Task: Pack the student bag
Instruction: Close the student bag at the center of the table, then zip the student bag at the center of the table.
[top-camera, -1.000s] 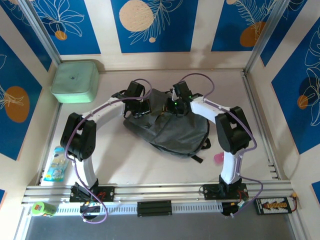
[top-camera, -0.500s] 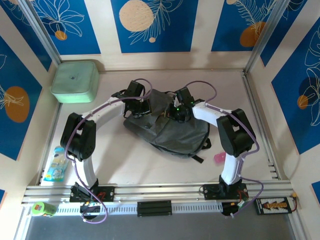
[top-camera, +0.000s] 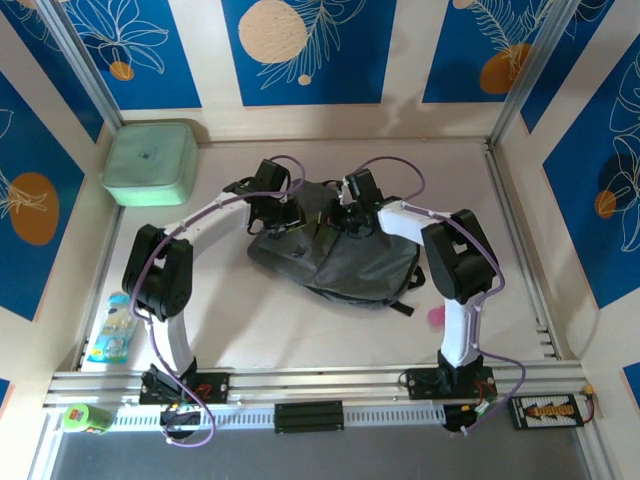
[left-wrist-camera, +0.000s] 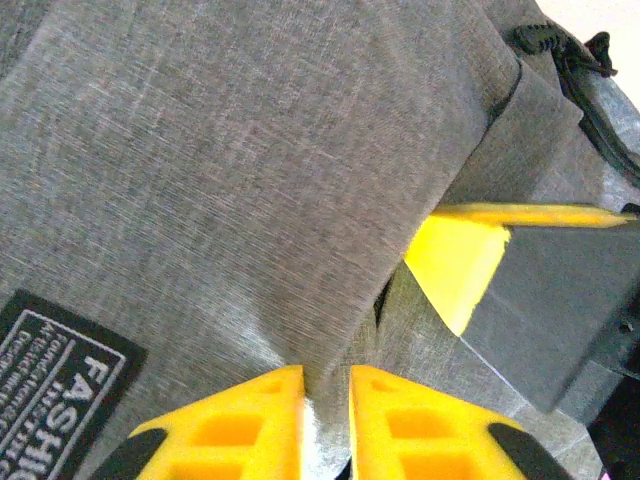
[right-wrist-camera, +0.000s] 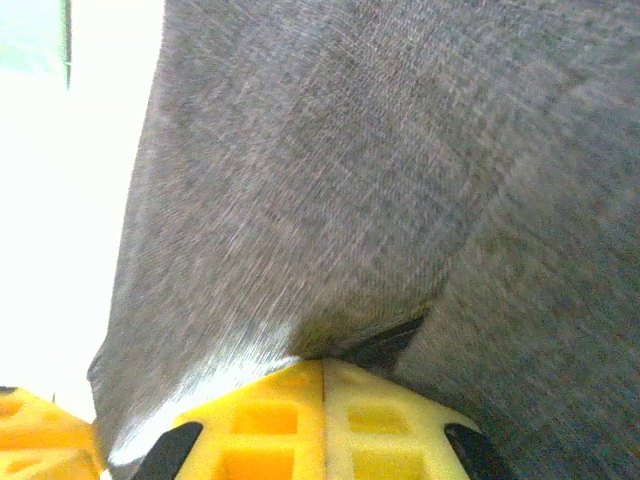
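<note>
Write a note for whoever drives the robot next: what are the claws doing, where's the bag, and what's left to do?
Left claw: at the student bag, jaws slightly apart with a fold of grey fabric between them. I can't tell if it is gripping.
Right claw: shut on a pinch of the bag's fabric.
Things: the bag lies in the middle. A mint-green box sits at the far left corner, a light blue packet near the left front, and a small pink thing at the right front.
Done: both claws are on the bag's far side. Nothing visibly packed.
Left: probably open the bag, then load the loose items.
</note>
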